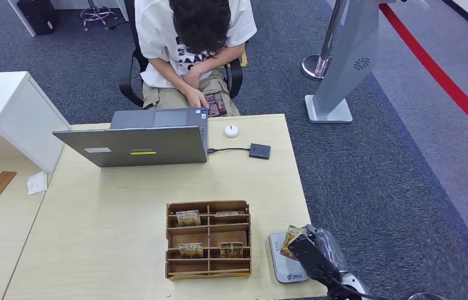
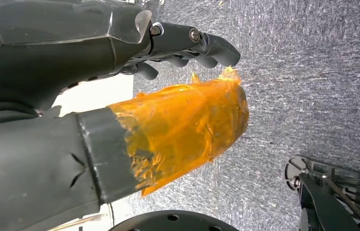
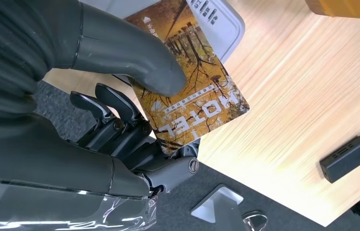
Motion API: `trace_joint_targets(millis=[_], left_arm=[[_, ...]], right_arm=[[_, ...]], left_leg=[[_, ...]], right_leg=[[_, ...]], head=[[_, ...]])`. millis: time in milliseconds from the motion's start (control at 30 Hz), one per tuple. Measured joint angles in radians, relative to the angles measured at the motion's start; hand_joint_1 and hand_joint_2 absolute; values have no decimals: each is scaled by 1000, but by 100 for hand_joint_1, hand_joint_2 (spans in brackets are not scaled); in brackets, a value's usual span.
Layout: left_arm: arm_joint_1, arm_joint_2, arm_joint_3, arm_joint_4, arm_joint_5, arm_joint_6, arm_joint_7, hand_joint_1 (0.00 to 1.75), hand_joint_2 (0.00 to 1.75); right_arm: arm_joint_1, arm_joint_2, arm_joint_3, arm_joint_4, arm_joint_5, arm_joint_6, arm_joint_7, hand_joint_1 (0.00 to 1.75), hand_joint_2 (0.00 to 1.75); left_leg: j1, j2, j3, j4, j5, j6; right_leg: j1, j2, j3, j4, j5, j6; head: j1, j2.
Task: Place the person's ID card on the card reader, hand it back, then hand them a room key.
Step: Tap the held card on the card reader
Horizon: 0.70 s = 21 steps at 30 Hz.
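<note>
Card [image 3: 195,91] in the right hand [image 3: 120,110] is reading "HOTEL" across an autumn-tree print, so it is looking like a room key; the thick thumb is pressing down on its face while the darker fingers [image 3: 115,120] are backing it from beneath. It is hanging over the near right corner of the wooden table [image 1: 119,212], just above the grey card reader [image 1: 284,259]. I'd judge it thin, stiff, light and glossy, apt to slide out of a loose pinch, so a hold across the flat faces near one short end is suiting it best, leaving the far end free for the seated person [image 1: 191,44] to take. Left hand [image 2: 187,48] is hanging beside the table over the carpet, fingers curled in and holding nothing, its thumb wrapped in orange tape. On the pale tabletop a wooden card rack [image 1: 208,239] is holding more printed cards, with a laptop [image 1: 141,144] beyond. Blue-grey carpet is running underneath, with a red stripe along one side.
</note>
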Motion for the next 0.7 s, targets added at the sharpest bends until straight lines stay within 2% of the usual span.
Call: trace_joint_targets(millis=[700], left_arm=[[0,0,-1,0,4,0,0,0,0]], right_arm=[[-11,-16,9,21,48,-4,40,175,175]], left_leg=[[0,0,0,0,0,0]], right_leg=[[0,0,0,0,0,0]], head=[[0,0]])
